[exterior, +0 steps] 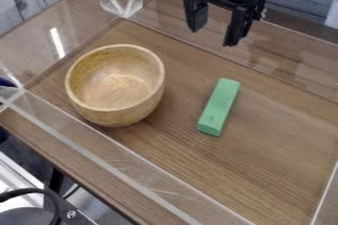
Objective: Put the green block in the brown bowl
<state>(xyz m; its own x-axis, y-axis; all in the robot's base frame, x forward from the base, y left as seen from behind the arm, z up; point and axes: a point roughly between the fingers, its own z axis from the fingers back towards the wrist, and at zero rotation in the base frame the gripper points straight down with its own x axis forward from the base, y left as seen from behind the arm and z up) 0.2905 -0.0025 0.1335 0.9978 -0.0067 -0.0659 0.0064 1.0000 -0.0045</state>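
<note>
The green block (219, 106) lies flat on the wooden table, right of centre, its long side running near to far. Left of it stands the brown bowl (117, 83), upright, with nothing inside. My gripper (216, 24) hangs at the top of the view, pointing down, above and behind the block. Its two black fingers are spread apart and hold nothing. A clear gap separates the gripper from both the block and the bowl.
Clear acrylic walls (79, 160) fence the table's edges, with a transparent bracket (122, 0) at the far left corner. A black cable (34, 201) loops below the table's near left edge.
</note>
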